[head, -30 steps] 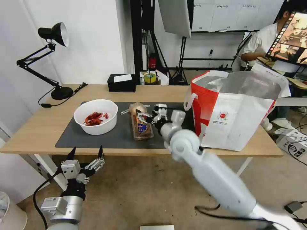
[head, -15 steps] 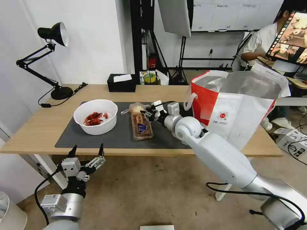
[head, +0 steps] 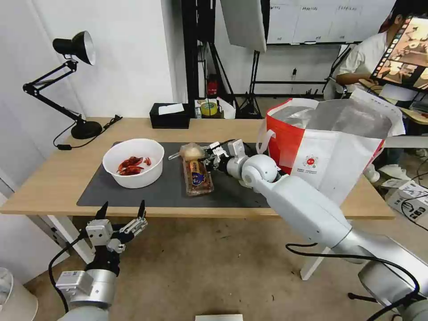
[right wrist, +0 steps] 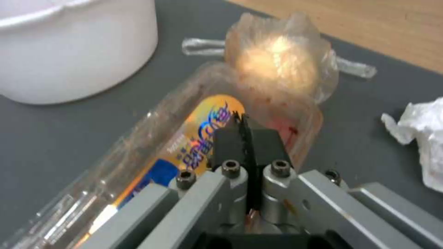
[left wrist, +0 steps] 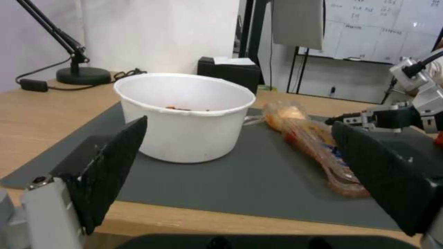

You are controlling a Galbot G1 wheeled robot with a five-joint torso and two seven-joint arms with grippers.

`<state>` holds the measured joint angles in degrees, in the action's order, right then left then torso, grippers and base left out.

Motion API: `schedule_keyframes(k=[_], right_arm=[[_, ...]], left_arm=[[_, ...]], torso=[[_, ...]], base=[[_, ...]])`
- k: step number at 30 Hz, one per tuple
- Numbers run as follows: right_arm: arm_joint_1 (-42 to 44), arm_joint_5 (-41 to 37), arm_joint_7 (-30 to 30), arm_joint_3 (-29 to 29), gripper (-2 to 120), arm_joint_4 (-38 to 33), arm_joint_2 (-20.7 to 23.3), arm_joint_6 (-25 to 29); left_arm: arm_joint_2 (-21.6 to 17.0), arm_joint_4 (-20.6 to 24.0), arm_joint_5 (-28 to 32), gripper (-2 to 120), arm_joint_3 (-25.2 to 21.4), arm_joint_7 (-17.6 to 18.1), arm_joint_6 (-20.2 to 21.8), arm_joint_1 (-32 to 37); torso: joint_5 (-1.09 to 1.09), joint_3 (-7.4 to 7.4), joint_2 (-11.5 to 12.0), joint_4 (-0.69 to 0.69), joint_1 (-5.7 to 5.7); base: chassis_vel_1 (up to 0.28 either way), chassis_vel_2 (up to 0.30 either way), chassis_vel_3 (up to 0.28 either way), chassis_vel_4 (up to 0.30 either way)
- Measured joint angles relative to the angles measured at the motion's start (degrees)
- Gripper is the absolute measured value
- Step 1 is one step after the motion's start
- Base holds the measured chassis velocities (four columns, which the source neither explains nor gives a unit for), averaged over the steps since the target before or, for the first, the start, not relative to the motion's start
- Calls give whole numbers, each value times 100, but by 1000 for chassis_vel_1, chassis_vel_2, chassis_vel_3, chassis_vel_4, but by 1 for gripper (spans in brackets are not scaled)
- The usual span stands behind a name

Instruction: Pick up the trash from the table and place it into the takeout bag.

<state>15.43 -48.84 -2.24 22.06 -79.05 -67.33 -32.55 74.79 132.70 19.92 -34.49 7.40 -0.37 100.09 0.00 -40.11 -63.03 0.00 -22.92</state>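
No trash is bagged yet. The right gripper (right wrist: 243, 133), fingers pressed together and empty, is hovering over the clear plastic clamshell tray (head: 197, 177) mid-mat on the light-wood table (head: 53, 187). The left gripper (head: 120, 214), fingers apart, is waiting just in front of the front edge. The white-and-red takeout bag (head: 330, 151) is standing open at the right end.

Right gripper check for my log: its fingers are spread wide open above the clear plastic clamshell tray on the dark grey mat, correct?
Not quite. In the right wrist view the right gripper has its fingers pressed together, not spread. It does sit above the clear plastic clamshell tray on the dark grey mat.
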Motion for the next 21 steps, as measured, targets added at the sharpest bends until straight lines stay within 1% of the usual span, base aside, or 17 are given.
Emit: schedule_keyframes(k=[5, 13, 17, 19, 20, 21], right_arm=[[-18, -12, 12, 69, 0, 28, -5, -46], [-35, -159, 196, 87, 0, 59, -50, -203], [-35, -226, 239, 87, 0, 46, -50, -238], [-35, -249, 274, 89, 0, 30, -52, -254], [-35, -249, 274, 89, 0, 30, -52, -254], [-35, -257, 284, 95, 0, 30, -56, -259]], left_arm=[[-8, -10, 0, 100, 33, -3, 4, -26], [-37, -81, 16, 100, 72, -9, 13, -102], [-107, -87, 145, 100, 84, -12, 96, -156], [-200, -35, 481, 100, 124, -6, 301, -257], [-200, -35, 481, 100, 124, -6, 301, -257], [-244, -5, 608, 100, 146, -2, 386, -299]], torso=[[0, 0, 0, 0, 0], [0, 0, 0, 1, 0], [0, 0, 0, 0, 0], [0, 0, 0, 0, 0], [0, 0, 0, 0, 0], [0, 0, 0, 0, 0]], base=[[0, 0, 0, 0], [0, 0, 0, 0], [0, 0, 0, 0], [0, 0, 0, 0], [0, 0, 0, 0], [0, 0, 0, 0]])
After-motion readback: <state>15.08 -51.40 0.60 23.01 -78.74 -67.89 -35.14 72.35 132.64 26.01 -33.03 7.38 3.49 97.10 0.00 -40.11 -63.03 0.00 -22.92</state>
